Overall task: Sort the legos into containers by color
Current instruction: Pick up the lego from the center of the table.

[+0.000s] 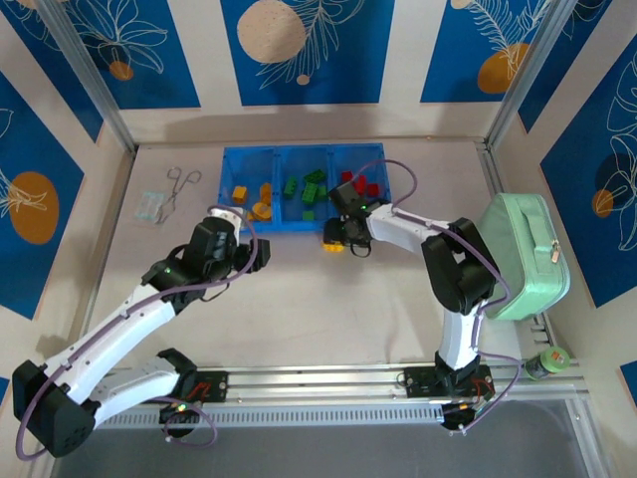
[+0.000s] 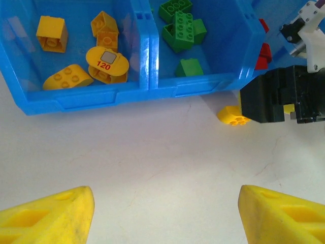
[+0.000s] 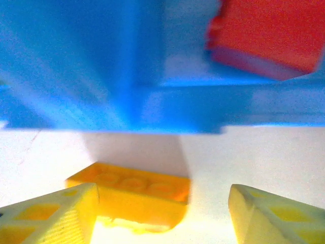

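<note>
My right gripper [image 3: 161,212] stands open and empty around the small yellow-orange studded plastic brick [image 3: 136,192], which lies on the white table [image 3: 264,157] just before the translucent blue plastic tray [image 3: 152,109]. The brick sits nearer one finger, so I'd centre on it before closing.

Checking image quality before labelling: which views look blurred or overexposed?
Right wrist view: tray wall and red brick are out of focus; yellow brick glary at its near edge. Left wrist view: sharp, printed label legible. Top external view: evenly lit.

Legos [image 2: 179,31] glossy plastic — containers [image 2: 147,94] translucent plastic — table [image 2: 152,152] matt.
</note>
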You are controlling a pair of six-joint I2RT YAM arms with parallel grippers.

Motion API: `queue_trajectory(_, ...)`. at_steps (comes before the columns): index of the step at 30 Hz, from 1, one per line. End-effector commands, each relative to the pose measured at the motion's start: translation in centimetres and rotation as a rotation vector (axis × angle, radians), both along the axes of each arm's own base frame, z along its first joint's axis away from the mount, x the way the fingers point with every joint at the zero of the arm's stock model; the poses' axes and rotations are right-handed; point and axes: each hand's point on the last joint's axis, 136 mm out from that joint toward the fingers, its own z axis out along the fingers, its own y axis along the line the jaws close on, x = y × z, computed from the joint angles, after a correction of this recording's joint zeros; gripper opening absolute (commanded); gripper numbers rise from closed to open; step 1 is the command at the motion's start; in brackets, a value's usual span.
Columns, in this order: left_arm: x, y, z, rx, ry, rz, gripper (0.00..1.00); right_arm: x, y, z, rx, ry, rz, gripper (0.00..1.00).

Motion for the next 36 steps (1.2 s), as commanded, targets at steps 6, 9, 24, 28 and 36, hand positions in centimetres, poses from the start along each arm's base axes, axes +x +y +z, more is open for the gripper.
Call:
queue_trajectory(6,-1.4,1.8,-0.7,0.021,0.004,0.039,0.74,0.7,2.7,-0.7,-0.077,-0.015,0.145,0.72)
queue_trajectory(9,-1.6,2.1,-0.9,0.028,0.005,0.043,0.75,1.0,2.7,-1.5,-0.147,-0.011,0.178,0.72)
queue_trajectory(24,-2.0,2.6,-1.4,0.045,0.004,0.046,0.74,-2.1,4.5,-2.9,-0.257,0.032,0.313,0.72)
queue_trajectory(28,-2.1,2.7,-1.5,0.046,0.003,0.048,0.75,-2.8,4.0,-3.0,-0.301,0.036,0.328,0.70)
queue_trajectory(36,-2.0,2.6,-1.5,0.043,0.000,0.047,0.75,-3.5,2.4,-2.9,-0.393,0.043,0.331,0.66)
